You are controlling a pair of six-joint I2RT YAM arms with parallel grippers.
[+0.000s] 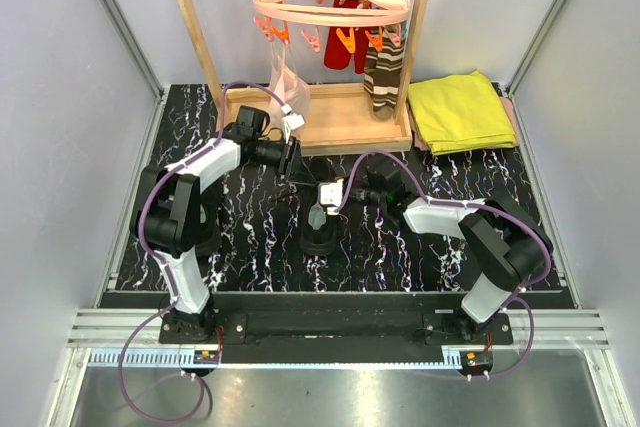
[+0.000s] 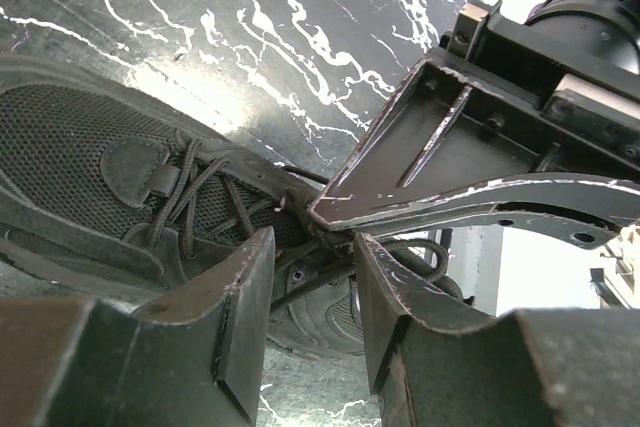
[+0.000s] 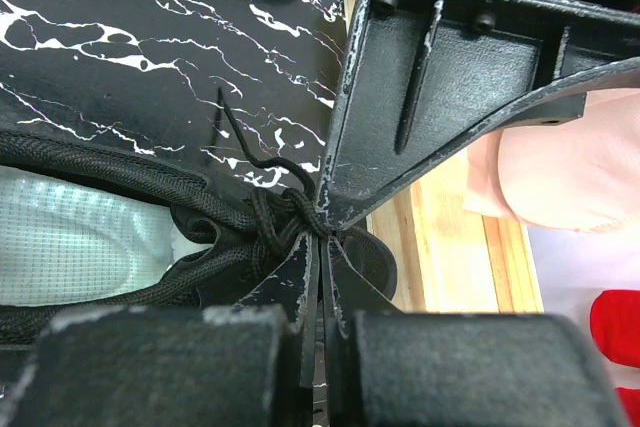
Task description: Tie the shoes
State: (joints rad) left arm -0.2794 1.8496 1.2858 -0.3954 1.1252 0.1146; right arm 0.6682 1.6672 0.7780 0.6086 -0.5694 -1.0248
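One black shoe point(image 1: 320, 232) stands mid-table, its toe toward the wooden rack and its pale insole showing. Both grippers meet over its laces. In the right wrist view the right gripper point(image 3: 322, 237) is shut on the lace knot point(image 3: 285, 209) beside the shoe's collar point(image 3: 120, 182). In the left wrist view the left gripper point(image 2: 312, 277) has its jaws apart, with lace strands point(image 2: 310, 282) running across behind the gap. The right gripper's fingers point(image 2: 450, 177) reach in to the same spot on the mesh shoe point(image 2: 90, 147). From above, the left gripper point(image 1: 303, 177) and right gripper point(image 1: 345, 193) nearly touch.
A wooden rack base point(image 1: 350, 125) stands just behind the shoe. A pink clip hanger point(image 1: 330, 2) above it carries striped socks point(image 1: 383, 77) and a pale bag point(image 1: 288, 82). A yellow cloth point(image 1: 460, 112) lies at the back right. Grey walls close in both sides.
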